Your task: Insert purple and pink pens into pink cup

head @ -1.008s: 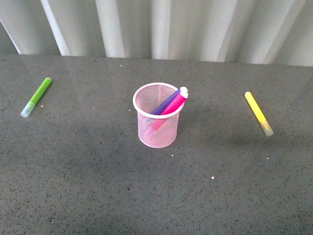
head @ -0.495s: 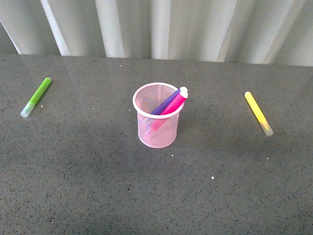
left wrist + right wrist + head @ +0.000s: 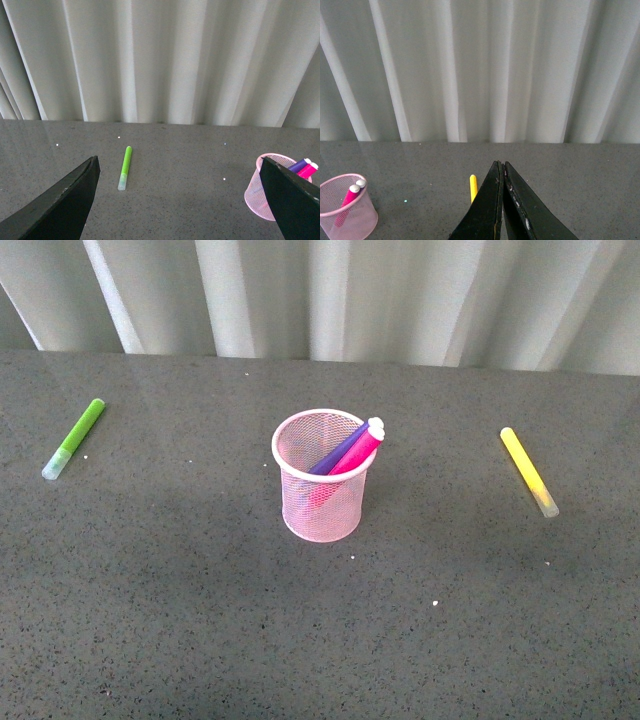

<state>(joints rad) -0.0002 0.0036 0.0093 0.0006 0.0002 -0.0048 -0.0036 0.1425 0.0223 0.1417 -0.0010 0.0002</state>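
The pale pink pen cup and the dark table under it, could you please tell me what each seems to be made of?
The pale pink pen cup looks like painted wire mesh with a solid rim: the fine grid lets the pens inside show through. The dark grey table looks like speckled stone or laminate, with small pale flecks and a faint sheen; which one I cannot tell.

a staged test bench: speckled grey tabletop [image 3: 180,620] before a pleated white curtain [image 3: 400,300]

Dark speckled grey table [image 3: 180,620] carrying the upright pink cup [image 3: 322,502], a lime-green marker [image 3: 74,438], a yellow marker [image 3: 528,471], and apparently pale specks.
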